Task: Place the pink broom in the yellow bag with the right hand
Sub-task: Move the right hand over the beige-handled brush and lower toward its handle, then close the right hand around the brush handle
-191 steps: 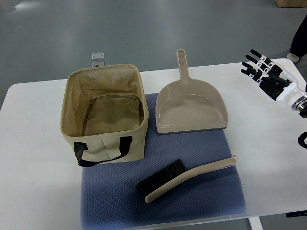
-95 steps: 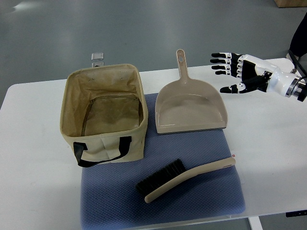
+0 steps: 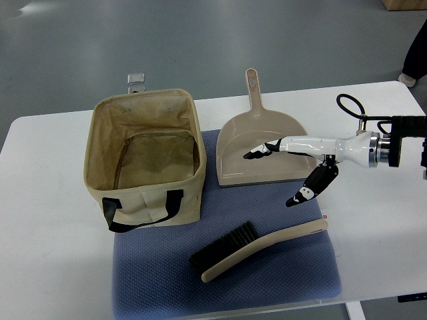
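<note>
While no writing is legible, right hand (image 3: 293, 167) spread above dustpan, bag (image 3: 143, 157) upright

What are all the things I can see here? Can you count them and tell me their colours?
bag: 1, pale yellow with black handles, open, on the table's left, partly on the mat
dustpan: 1, beige-pink, on the mat's far edge
brush: 1, beige-pink handle, black bristles, lying on the mat, near side
mat: 1, blue-grey, under the dustpan, brush and part of the bag
table: 1, white
metal clip: 1, silver, beyond the bag
right hand: 1, white and black, fingers spread, over the dustpan, holding nothing
</note>
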Controlling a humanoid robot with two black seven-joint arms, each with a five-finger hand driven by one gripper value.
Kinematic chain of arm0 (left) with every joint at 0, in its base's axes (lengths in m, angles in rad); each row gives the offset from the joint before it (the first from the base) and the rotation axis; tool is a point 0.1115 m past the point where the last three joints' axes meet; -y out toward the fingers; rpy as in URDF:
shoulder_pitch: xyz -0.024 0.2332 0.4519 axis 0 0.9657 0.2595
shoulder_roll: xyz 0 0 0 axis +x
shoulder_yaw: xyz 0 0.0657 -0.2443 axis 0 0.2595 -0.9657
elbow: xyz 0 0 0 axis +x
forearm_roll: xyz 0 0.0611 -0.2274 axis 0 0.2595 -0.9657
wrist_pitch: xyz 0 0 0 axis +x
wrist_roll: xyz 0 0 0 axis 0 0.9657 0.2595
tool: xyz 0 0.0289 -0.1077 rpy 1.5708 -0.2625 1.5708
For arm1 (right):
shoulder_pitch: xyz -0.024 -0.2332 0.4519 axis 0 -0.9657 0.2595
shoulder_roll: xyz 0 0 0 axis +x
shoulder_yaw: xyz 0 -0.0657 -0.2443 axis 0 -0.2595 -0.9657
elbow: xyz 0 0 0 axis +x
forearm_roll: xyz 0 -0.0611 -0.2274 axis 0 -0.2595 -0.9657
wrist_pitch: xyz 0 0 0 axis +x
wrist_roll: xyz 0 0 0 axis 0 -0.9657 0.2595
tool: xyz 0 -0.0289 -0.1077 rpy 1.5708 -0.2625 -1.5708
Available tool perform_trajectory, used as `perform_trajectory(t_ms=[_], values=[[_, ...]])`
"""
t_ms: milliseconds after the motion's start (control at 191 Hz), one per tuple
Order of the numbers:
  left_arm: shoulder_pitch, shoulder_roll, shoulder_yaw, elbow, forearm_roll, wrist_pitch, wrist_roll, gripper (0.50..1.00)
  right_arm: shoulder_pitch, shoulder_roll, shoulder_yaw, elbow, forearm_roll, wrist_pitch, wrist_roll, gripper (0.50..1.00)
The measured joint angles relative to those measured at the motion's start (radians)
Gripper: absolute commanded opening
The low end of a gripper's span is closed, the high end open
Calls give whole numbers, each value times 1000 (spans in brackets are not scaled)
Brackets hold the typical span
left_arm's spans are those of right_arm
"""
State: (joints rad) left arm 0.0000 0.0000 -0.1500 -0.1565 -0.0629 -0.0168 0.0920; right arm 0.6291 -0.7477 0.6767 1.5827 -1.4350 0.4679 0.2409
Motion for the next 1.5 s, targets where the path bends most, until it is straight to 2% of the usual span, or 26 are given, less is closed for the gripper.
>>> perform_trajectory(t_ms=[247, 388, 761, 976, 1238, 1422, 1500], values=[[0, 0, 0, 0, 0, 0, 0, 1000, 31, -32, -216, 32, -182, -200, -4, 895], [0, 0, 0, 0, 0, 0, 0, 1000, 46, -44, -290, 51, -231, -261, -10, 856], [0, 0, 0, 0, 0, 0, 0, 1000, 47, -50, -363, 76, -293, -311, -40, 805], [0, 0, 0, 0, 0, 0, 0, 1000, 38, -46, -392, 73, -333, -321, -52, 795], [0, 0, 0, 0, 0, 0, 0, 1000, 29, -42, -396, 69, -366, -322, -77, 744], [0, 0, 0, 0, 0, 0, 0, 1000, 27, -40, -402, 58, -401, -334, -82, 725], [0, 0, 0, 0, 0, 0, 0, 1000, 26, -39, -403, 57, -409, -336, -84, 699]])
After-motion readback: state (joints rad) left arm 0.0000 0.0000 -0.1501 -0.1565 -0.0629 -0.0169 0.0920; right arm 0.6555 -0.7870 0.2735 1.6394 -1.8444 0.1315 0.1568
